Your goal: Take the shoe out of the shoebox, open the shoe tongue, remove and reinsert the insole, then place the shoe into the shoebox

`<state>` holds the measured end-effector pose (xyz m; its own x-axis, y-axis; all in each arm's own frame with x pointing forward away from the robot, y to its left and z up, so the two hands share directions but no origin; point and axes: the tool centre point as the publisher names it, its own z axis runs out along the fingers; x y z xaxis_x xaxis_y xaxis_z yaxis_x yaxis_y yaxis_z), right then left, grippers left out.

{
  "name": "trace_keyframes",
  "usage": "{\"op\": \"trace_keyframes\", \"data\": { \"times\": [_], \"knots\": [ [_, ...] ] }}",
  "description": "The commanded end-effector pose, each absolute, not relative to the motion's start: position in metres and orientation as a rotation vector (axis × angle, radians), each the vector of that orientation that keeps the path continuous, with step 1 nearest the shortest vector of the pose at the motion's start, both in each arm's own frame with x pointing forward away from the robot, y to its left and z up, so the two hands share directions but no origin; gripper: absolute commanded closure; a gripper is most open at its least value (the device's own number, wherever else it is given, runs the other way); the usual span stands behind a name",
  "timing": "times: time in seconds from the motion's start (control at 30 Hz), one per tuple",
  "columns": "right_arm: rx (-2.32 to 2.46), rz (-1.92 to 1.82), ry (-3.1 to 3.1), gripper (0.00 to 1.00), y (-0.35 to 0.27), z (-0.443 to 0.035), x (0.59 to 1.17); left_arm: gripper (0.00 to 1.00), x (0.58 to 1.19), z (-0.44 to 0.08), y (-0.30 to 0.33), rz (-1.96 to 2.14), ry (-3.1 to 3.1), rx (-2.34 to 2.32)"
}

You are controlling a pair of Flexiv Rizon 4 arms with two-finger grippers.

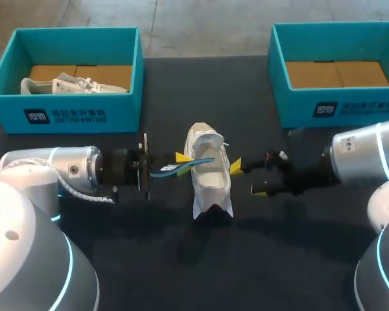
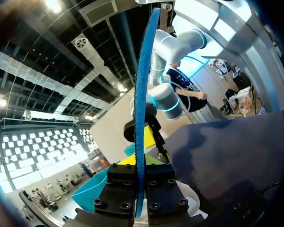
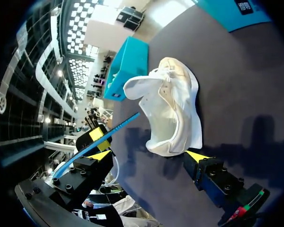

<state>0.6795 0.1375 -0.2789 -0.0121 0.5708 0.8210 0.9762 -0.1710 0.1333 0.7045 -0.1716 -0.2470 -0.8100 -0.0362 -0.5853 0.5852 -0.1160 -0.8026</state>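
A black table (image 1: 181, 278) is seen beneath everything. At its far left a teal shoebox (image 1: 120, 107) is set, its floor lined with brown cardboard (image 1: 52, 71). A second white shoe (image 1: 71, 85) is laid inside it, along the near wall.

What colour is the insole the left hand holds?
Blue. The insole shows best in the left wrist view, seen edge-on.

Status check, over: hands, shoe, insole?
Left hand shut on blue insole, tip at shoe opening. Right hand open beside shoe. Nothing in the way.
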Motion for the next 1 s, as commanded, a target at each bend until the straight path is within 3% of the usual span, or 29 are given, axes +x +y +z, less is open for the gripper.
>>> {"op": "trace_keyframes", "data": {
  "times": [0.03, 1.0],
  "knots": [
    [-1.792, -1.062, -1.613, 0.0, 0.144, -0.279, 0.683, 1.0, 0.703, -0.248, -0.174, -1.978, 1.739, 0.61],
    [-1.71, -1.148, -1.985, 0.0, 0.122, -0.3, 0.7, 1.0, 0.713, -0.262, -0.172, -2.02, 1.753, 0.602]
  ]
}}
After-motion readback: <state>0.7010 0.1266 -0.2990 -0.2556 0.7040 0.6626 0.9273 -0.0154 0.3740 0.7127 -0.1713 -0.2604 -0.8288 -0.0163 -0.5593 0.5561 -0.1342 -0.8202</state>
